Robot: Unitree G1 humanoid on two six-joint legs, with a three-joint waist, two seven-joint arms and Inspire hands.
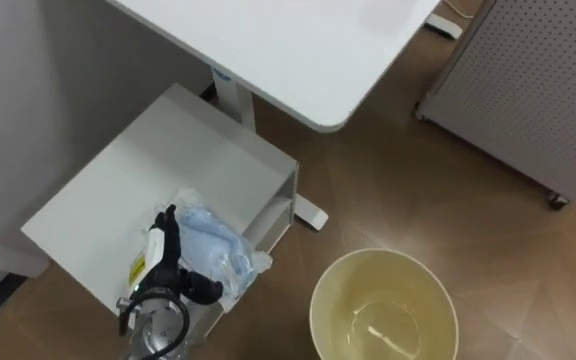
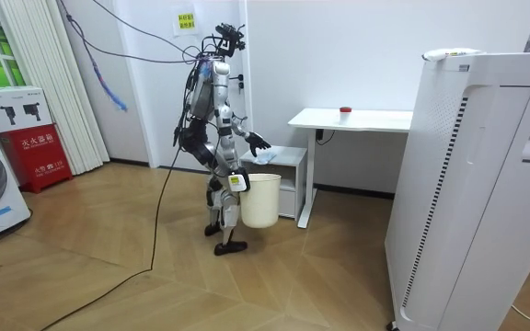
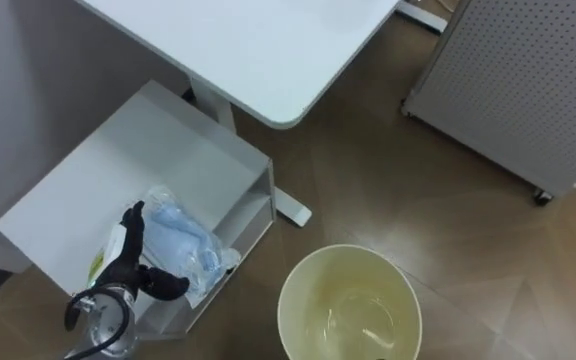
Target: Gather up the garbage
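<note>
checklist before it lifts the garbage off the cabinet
1. Garbage found: crumpled blue-white plastic bag lies on the low white cabinet, near its front edge: ok.
2. Left robot hand at the bag's left side: ok.
3. Grasp closed: fingers straight, thumb spread below the bag, not curled round it: not ok.
4. Bin beside the cabinet, mouth up and unblocked: ok.
5. Right robot hand at the bin's rim, hold secure: ok.
6. Lift path: desk edge sits apart from the bag: ok.
</note>
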